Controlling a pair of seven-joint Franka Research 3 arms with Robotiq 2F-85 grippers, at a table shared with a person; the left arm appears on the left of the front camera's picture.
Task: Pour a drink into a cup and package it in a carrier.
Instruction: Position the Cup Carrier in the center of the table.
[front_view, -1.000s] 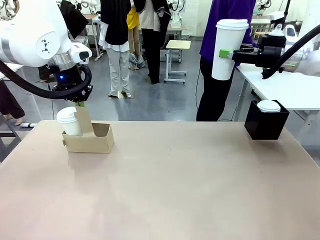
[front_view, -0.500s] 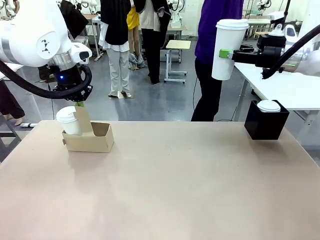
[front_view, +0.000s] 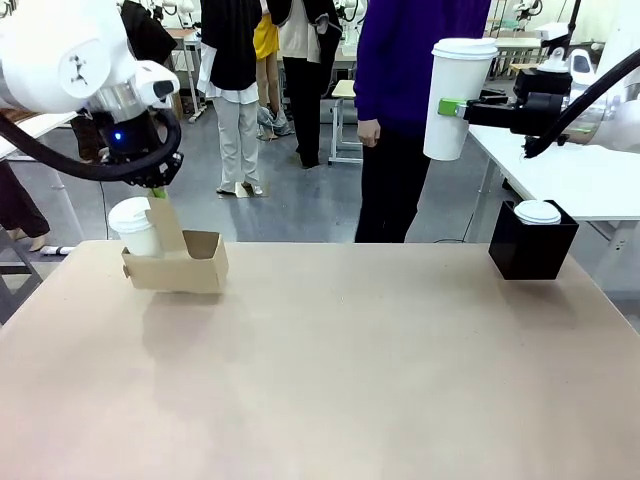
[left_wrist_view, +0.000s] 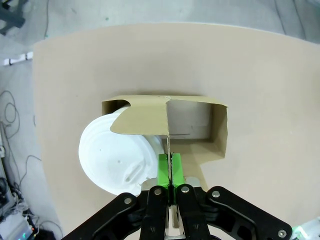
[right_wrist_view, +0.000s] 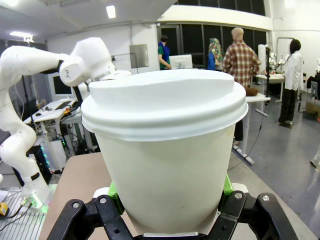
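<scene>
I am pinching the upright handle tab (front_view: 165, 228) of the carrier (front_view: 190, 272) with the left gripper (left_wrist_view: 170, 169), jaws closed flat on the cardboard, near the far-left corner of the tabletop (front_view: 340, 380) (a small lidded cup (front_view: 135, 228) is sitting in one slot). The right gripper (front_view: 452, 107) is clamping the tall cup (right_wrist_view: 165, 150) high over the far-right edge. Packaging looks to be the step in hand. The next move calls for carrying the carrier with its small cup toward the middle of the table.

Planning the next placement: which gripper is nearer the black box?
Right. The right gripper, shut on the tall cup, hangs higher than the black box, close by; the left gripper grips the carrier across the table.
</scene>
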